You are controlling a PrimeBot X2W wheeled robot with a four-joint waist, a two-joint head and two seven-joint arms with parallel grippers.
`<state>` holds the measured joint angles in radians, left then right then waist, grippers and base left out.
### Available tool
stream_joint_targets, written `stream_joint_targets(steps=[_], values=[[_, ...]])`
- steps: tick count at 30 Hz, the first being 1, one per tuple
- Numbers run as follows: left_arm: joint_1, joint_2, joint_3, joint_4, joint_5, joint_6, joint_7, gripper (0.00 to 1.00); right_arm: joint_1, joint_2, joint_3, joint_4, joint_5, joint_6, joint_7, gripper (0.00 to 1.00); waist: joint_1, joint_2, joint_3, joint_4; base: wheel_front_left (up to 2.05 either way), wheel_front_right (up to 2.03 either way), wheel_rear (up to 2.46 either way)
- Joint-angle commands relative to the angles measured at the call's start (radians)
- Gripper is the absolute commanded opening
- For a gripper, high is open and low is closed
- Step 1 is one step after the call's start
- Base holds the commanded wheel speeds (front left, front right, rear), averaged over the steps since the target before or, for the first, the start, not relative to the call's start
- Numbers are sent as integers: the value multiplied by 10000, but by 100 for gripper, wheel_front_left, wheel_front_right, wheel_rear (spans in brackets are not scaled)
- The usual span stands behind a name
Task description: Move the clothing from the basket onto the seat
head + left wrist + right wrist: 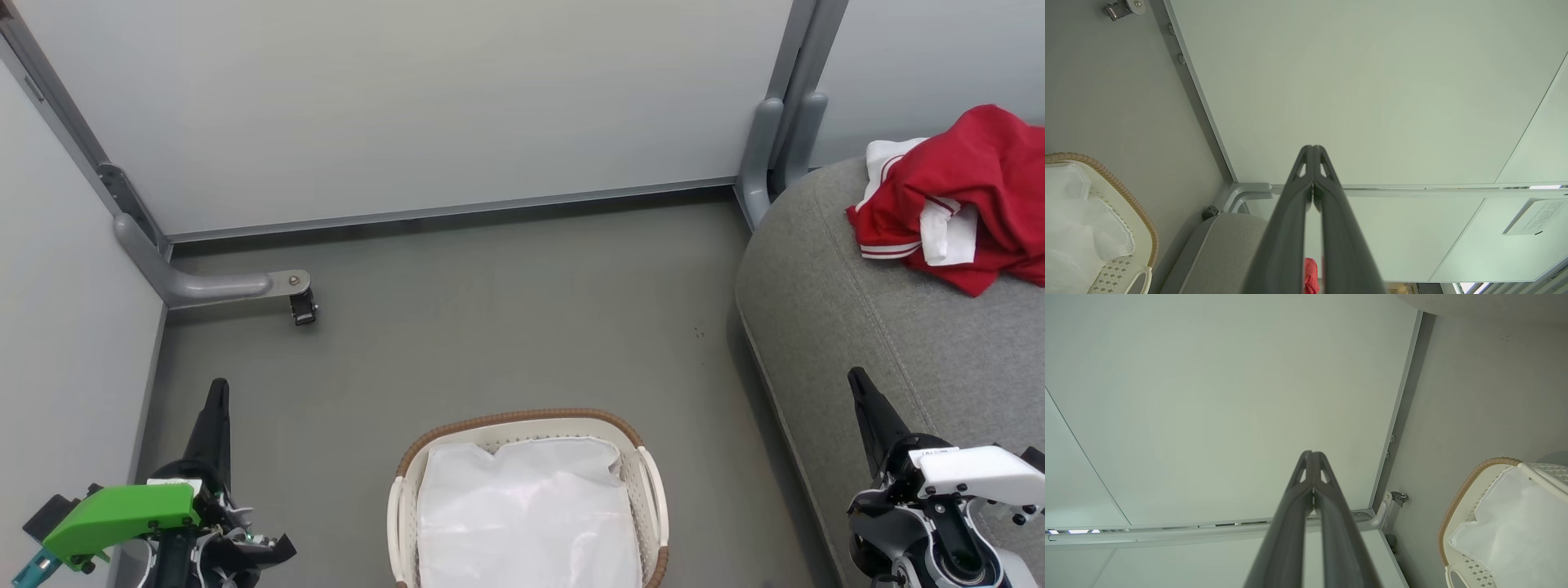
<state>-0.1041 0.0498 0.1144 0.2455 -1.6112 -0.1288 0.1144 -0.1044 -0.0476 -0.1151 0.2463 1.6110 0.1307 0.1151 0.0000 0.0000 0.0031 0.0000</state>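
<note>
A grey floor walled by pale panels. The red clothing, a white-trimmed jersey crumpled in it, lies heaped on the grey seat at right. The basket on the floor holds a white liner. The left pincer and right pincer are both closed tight and empty. Another grab into the basket would probably lift the liner by mistake.

basket: perforated plastic, woven-look rim | seat: matt fabric | clothing: red cloth
</note>
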Motion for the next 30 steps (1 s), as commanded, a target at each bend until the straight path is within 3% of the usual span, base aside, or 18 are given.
stream_joint_targets(steps=[1,30], values=[[-103,1,17,-17,-35,-54,27,0,-79,-51,-20,-43,19,0,29,0,0,0,0,0,0,0,0],[-103,1,16,-16,-35,-55,27,0,-78,-51,-19,-43,20,0,28,0,0,0,0,0,0,0,0]])
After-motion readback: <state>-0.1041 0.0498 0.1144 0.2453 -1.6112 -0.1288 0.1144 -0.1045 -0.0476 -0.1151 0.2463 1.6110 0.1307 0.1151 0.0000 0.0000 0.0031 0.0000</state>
